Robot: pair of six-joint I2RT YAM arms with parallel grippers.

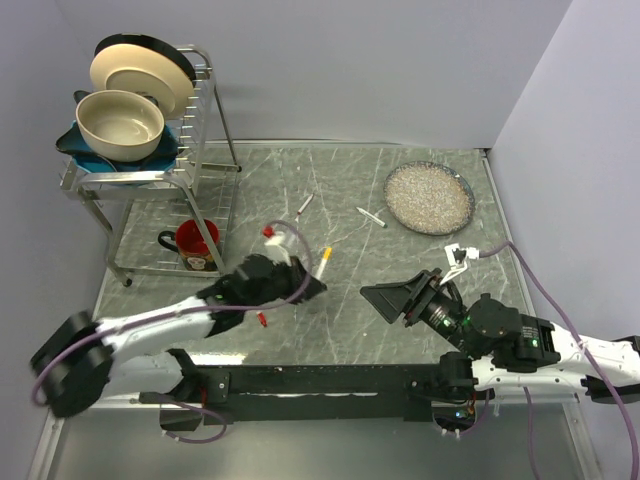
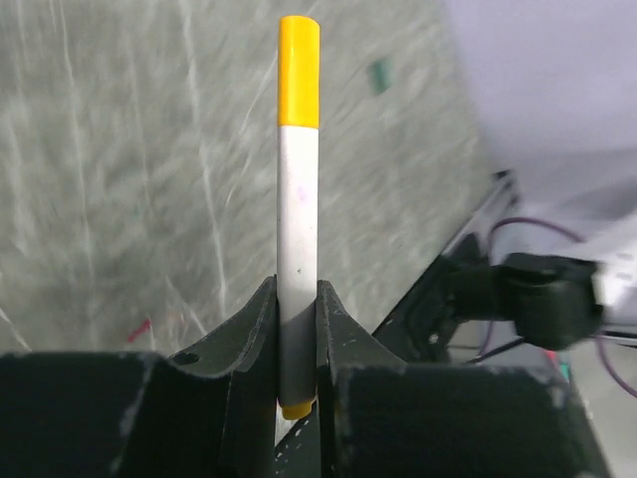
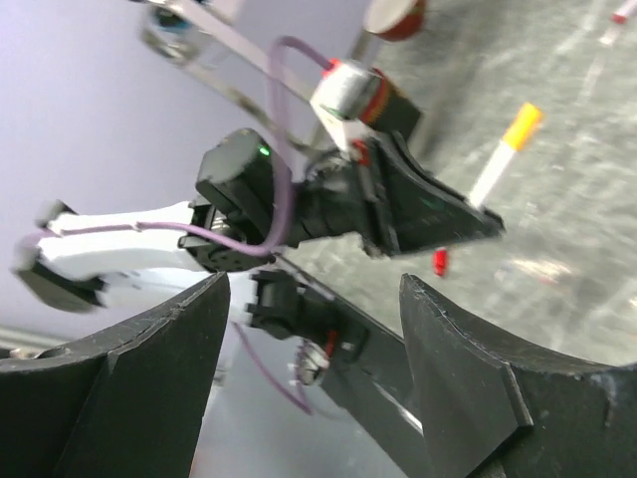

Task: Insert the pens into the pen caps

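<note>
Your left end effector (image 2: 297, 339) pinches the probably light, stiff, slick pen (image 2: 298, 249) near its tail, your right end effector (image 3: 314, 299) gapes empty; regrip mid-barrel.

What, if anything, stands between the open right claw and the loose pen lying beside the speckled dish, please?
Nothing visible does. The right claw is open and empty, and only bare table lies between it and that pen. The left claw, shut on the yellow-capped pen, sits off to the left of that path.
</note>
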